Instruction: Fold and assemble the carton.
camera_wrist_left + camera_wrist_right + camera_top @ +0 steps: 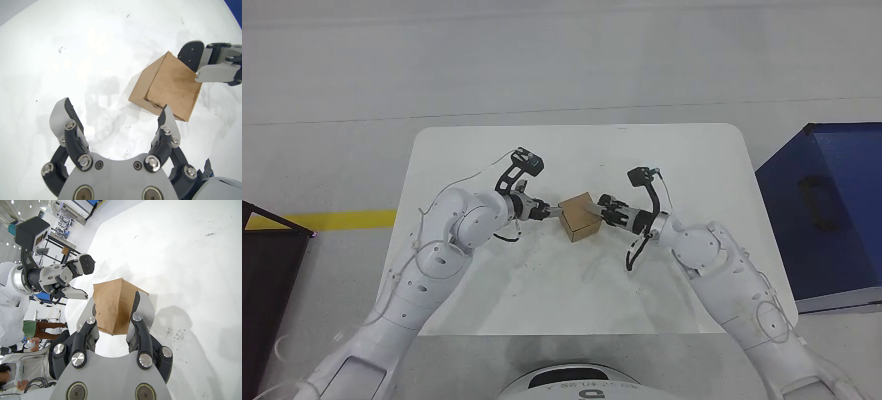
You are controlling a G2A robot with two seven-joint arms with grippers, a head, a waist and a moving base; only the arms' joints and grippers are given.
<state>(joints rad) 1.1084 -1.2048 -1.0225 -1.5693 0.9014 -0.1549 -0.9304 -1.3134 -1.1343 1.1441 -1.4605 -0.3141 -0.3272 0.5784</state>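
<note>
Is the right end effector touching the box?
Touching. In the right wrist view, the right end effector has its part-open fingers at the edge of the box, not gripping it.

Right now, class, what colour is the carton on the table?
The carton is plain brown, one face smudged darker; clearest in the left wrist view.

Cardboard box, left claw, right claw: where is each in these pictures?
box (579,212), top view, its upper face.
left gripper (116,104), left wrist view, the gap between its open fingertips.
right gripper (115,298), right wrist view, between its fingertips, part open at the box.
</note>
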